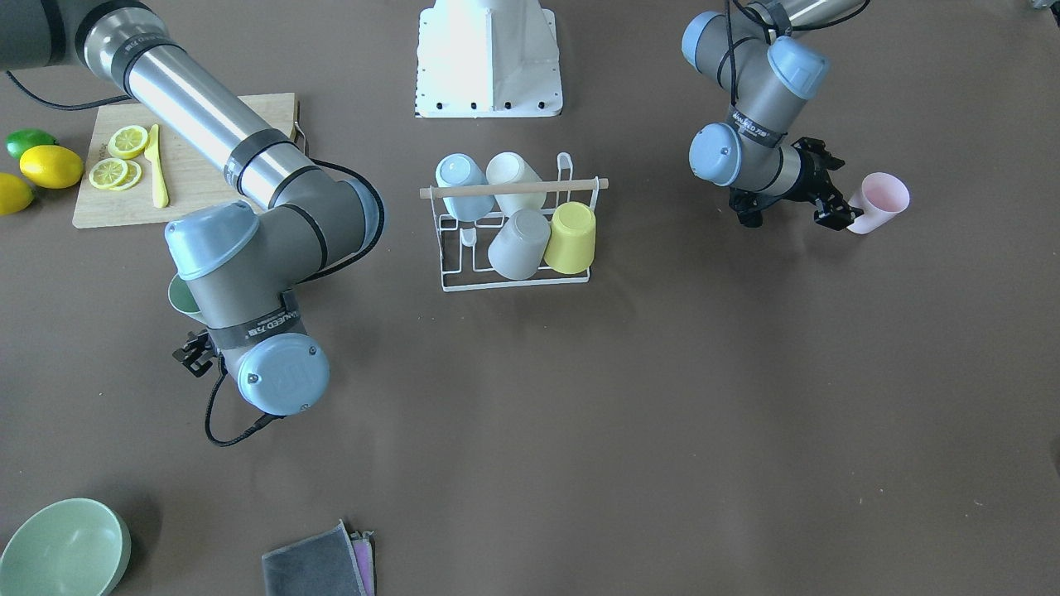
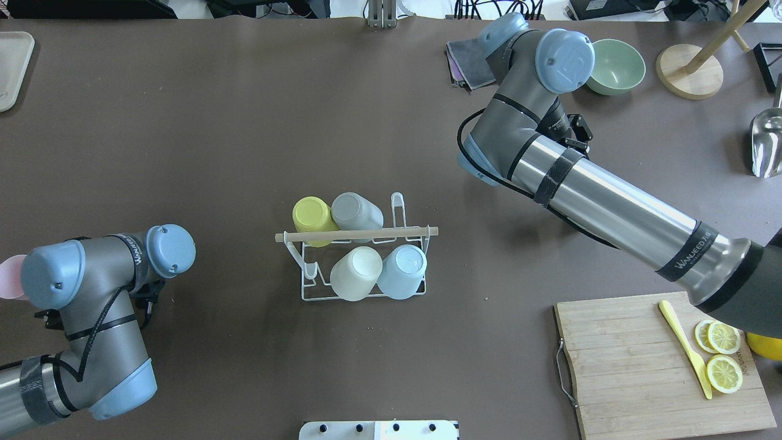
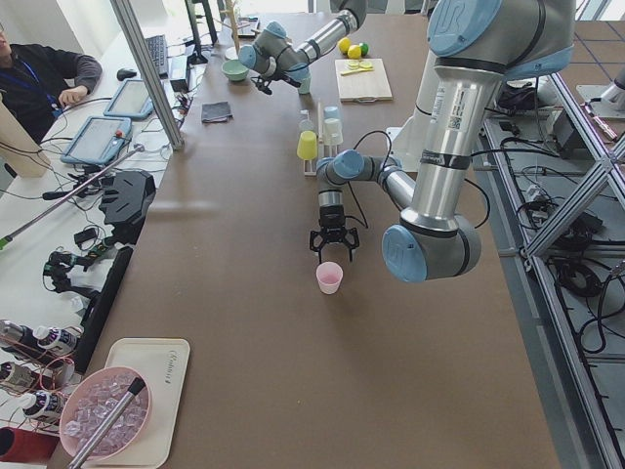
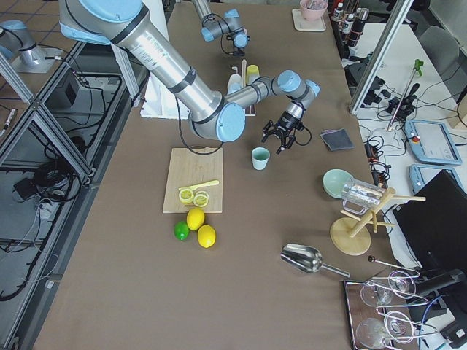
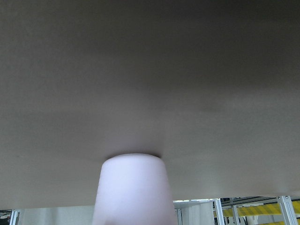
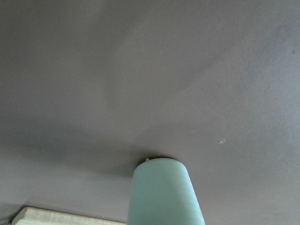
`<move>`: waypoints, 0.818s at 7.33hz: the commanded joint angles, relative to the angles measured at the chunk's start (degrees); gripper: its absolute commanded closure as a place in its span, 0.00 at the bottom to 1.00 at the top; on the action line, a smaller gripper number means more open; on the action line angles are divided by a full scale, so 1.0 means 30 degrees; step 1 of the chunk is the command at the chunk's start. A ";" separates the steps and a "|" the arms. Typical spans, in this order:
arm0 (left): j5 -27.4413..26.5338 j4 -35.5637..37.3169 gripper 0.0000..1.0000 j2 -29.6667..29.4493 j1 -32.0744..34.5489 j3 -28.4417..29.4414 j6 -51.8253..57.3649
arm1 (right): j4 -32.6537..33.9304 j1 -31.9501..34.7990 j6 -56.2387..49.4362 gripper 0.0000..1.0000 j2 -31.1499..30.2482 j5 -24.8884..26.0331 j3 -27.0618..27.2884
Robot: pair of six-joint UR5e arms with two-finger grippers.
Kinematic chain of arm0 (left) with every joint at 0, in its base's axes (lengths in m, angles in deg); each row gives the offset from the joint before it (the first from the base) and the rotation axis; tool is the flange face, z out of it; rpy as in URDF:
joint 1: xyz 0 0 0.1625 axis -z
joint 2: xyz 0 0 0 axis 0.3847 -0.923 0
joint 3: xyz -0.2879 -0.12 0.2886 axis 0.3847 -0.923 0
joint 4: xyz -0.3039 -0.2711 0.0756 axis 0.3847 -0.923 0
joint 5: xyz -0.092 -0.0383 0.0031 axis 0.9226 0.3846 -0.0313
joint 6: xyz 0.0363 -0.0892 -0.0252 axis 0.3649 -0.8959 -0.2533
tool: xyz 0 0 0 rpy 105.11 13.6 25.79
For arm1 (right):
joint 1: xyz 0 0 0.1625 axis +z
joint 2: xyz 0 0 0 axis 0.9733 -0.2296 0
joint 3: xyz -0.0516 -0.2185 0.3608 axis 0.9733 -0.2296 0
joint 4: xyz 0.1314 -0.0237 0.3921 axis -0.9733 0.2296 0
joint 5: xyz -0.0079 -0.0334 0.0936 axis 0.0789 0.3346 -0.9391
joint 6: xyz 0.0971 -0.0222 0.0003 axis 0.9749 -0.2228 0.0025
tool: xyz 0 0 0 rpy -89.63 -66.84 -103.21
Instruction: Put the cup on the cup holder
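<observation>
The white wire cup holder (image 1: 513, 284) with a wooden rod (image 2: 356, 234) stands mid-table and carries a blue, a cream, a grey and a yellow cup upside down. A pink cup (image 1: 879, 201) stands on the table at my left gripper (image 1: 840, 192), which is open just beside it and does not hold it. The pink cup also shows in the left wrist view (image 5: 133, 190). A pale green cup (image 4: 260, 157) stands next to my right gripper (image 4: 279, 141), whose fingers are spread and empty. In the front view that cup (image 1: 180, 300) is mostly hidden behind the right arm.
A cutting board (image 1: 199, 178) with lemon slices and a yellow knife lies by the right arm, with lemons and a lime (image 1: 50, 165) beside it. A green bowl (image 1: 62, 546), folded cloths (image 1: 319, 563), a wooden stand (image 2: 690, 70) and a metal scoop (image 2: 767, 143) sit along the far edge.
</observation>
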 commanded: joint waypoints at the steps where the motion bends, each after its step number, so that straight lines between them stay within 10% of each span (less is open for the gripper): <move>1: -0.0092 -0.0584 0.02 0.0115 -0.0012 0.0426 0.0006 | -0.0010 -0.0190 -0.1699 0.00 0.0258 0.0986 -0.0816; 6: -0.0151 -0.1024 0.02 0.1052 0.0046 0.0281 0.0123 | 0.0458 -0.0542 -0.2908 0.00 0.0258 0.1341 -0.1637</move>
